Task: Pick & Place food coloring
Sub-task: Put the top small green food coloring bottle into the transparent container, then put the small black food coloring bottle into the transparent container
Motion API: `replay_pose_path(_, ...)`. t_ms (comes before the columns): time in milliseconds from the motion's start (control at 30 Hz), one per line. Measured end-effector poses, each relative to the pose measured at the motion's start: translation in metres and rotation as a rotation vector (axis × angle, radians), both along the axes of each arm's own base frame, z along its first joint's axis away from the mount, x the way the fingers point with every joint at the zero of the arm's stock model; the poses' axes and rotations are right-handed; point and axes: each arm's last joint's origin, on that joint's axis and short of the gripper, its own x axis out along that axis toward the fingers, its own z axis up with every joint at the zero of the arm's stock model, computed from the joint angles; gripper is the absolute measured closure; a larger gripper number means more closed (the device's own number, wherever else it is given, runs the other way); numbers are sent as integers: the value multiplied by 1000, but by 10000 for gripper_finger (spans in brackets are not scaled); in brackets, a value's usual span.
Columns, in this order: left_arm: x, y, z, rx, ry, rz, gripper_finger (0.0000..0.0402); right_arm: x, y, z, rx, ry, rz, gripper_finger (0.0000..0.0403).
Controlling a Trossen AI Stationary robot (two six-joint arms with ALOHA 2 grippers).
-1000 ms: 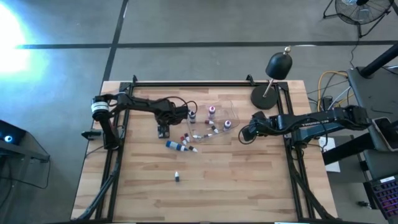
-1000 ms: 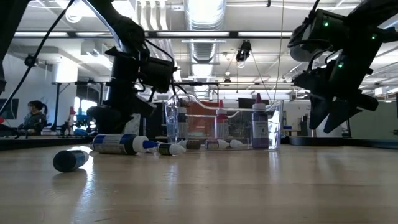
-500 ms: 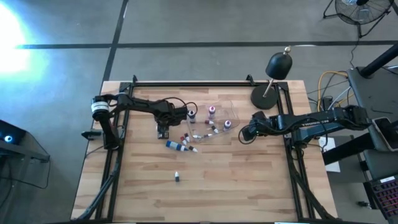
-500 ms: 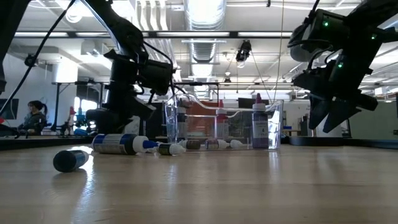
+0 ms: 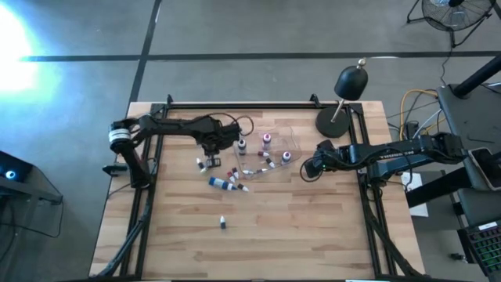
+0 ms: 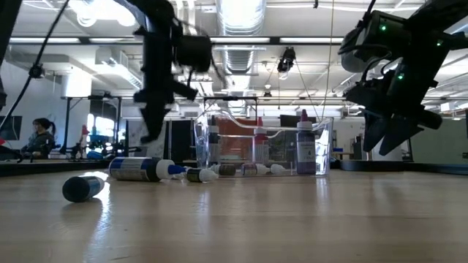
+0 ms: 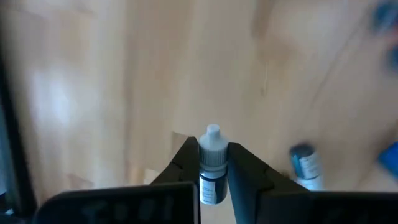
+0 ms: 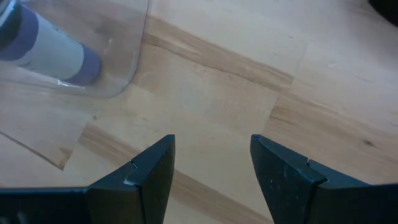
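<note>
Between the fingers of my left gripper [image 7: 213, 163] sits a small food coloring bottle [image 7: 212, 168], dark-bodied with a white cap. In the high view this gripper [image 5: 210, 149] is left of the clear tray [image 5: 275, 133]; in the low view it hangs blurred above the table [image 6: 150, 128]. Another bottle [image 7: 305, 165] lies on the wood under it. Three bottles stand upright in the tray [image 6: 304, 150], and several lie on their sides by its near left corner [image 5: 225, 183]. My right gripper [image 8: 211, 168] hovers open at the tray's right [image 5: 309, 168], touching nothing. My left gripper pinches the bottle by its white cap [image 7: 212, 159] between its two fingers. The fingers point steeply down and lie along the bottle. The cap's tip sticks out past the fingertips toward the table. The bottle is lifted clear of the wood.
A black dome-headed lamp [image 5: 350, 81] stands on its round base [image 5: 332, 124] at the far right. One lone bottle [image 5: 223, 223] lies on the open wood toward the near edge. A dark bottle [image 6: 82, 188] lies nearest the low camera.
My left gripper has shut on the small bottle and risen from the tabletop, drawing slightly toward the far edge. The bottle has come up clear of the wood with it. The other bottles have stayed put.
</note>
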Motion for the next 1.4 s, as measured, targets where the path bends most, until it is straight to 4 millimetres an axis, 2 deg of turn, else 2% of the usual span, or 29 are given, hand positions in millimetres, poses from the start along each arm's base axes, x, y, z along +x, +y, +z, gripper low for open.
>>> replay_pose_path(133, -2, -1, 55, 49, -247, 136, 386, 0, 0, 0, -4, 4, 12, 200)
replay_pose_path(200, -1, -2, 83, 22, -476, 197, 386, 0, 0, 0, -6, 5, 17, 200)
replay_pose_path(267, 6, -5, 108, -87, -768, 176, 385, 1, 0, 0, -13, 7, 33, 200)
replay_pose_path(367, 20, -7, 127, -215, -1108, 122, 384, 1, 0, 0, -28, 19, 75, 200)
replay_pose_path(433, 29, -5, 123, -236, -1184, 173, 373, 1, 0, 0, -32, 23, 91, 200)
replay_pose_path(567, 42, -1, 103, -235, -1130, 233, 316, 2, 0, 1, -38, 23, 105, 200)
replay_pose_path(667, 43, -1, 101, -231, -1070, 288, 265, 2, 0, 1, -43, 27, 117, 200)
replay_pose_path(767, 38, -5, 115, -237, -1054, 287, 229, 2, 0, 0, -44, 32, 132, 200)
replay_pose_path(833, 30, -12, 133, -250, -1073, 244, 215, 2, 0, 0, -45, 37, 145, 200)
replay_pose_path(900, 18, -21, 151, -252, -1060, 183, 209, 2, 0, 0, -53, 45, 164, 200)
replay_pose_path(967, 1, -29, 158, -218, -954, 167, 208, 2, 0, 0, -60, 53, 185, 200)
replay_pose_path(1067, -23, -36, 146, -138, -672, 232, 208, 2, 0, 1, -74, 63, 219, 200)
replay_pose_path(1133, -39, -36, 131, -143, -489, 437, 208, 2, 0, 1, -81, 68, 231, 200)
replay_pose_path(1200, -50, -33, 115, -161, -373, 704, 208, 3, 0, 1, -89, 71, 237, 200)
replay_pose_path(1233, -55, -33, 106, -155, -312, 778, 208, 3, 0, 1, -92, 67, 239, 200)
replay_pose_path(1400, -64, -41, 66, -108, -175, 726, 208, 6, 0, 1, -107, 49, 260, 200)
